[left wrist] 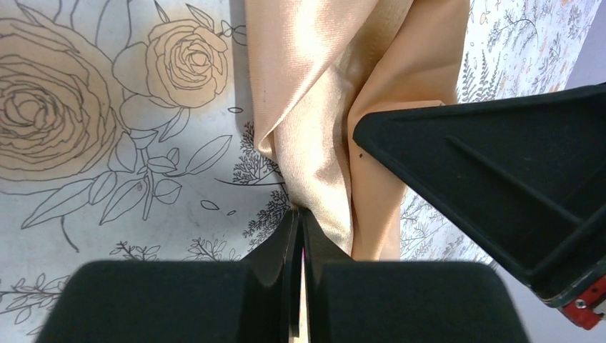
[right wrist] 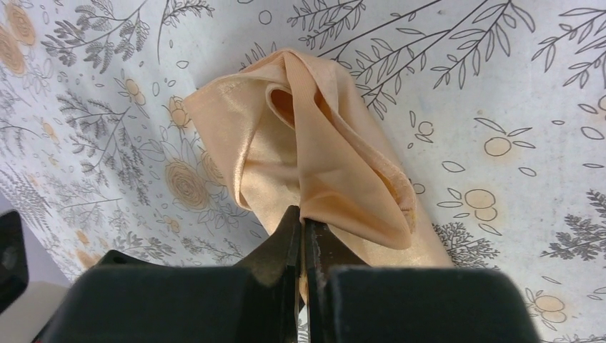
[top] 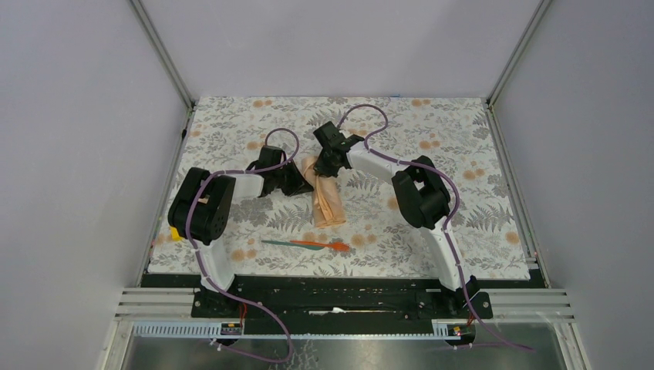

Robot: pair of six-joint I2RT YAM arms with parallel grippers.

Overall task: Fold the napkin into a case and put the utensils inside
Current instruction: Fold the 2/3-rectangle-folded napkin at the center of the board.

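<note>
left gripper [left wrist: 299, 218] and right gripper [right wrist: 302, 218] both pinched tight on the napkin [top: 328, 202] at its far end, mid tablecloth [top: 439, 139], probably to draw the folds narrower; utensils [top: 307, 244] lie on its near side, not yet tucked in

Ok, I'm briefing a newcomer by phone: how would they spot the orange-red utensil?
Find the grey floral tablecloth, then its near edge between the two arm bases. Two thin sticks lie there, nearer than the peach napkin. The orange-red utensil is the right-hand one; the teal-green utensil beside it lies to the left.
</note>
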